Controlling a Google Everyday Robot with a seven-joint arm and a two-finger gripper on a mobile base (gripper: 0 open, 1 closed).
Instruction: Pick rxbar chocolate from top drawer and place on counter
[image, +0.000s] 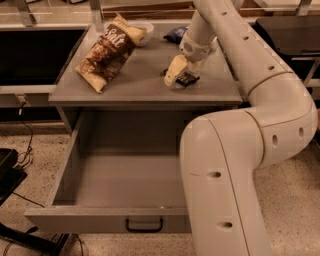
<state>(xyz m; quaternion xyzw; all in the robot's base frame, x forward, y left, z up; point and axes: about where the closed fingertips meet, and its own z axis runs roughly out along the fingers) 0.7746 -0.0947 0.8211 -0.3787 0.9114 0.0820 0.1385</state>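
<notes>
The rxbar chocolate (187, 79), a small flat black bar, lies on the grey counter (135, 82) near its right side. My gripper (180, 75) hangs at a tilt over it from the long cream arm. Its cream fingers (172, 70) are spread, and one stands just left of the bar. The bar rests on the counter and is partly hidden by the fingers. The top drawer (75, 165) is pulled far out below the counter, and its inside shows nothing. Its front panel carries a small dark handle (144, 225).
A large brown chip bag (106, 52) lies on the counter's left half. A white bowl (143, 29) and a dark blue snack bag (176, 34) sit at the back edge. My arm's thick lower link (220, 180) covers the drawer's right side. Cables lie on the floor at the left.
</notes>
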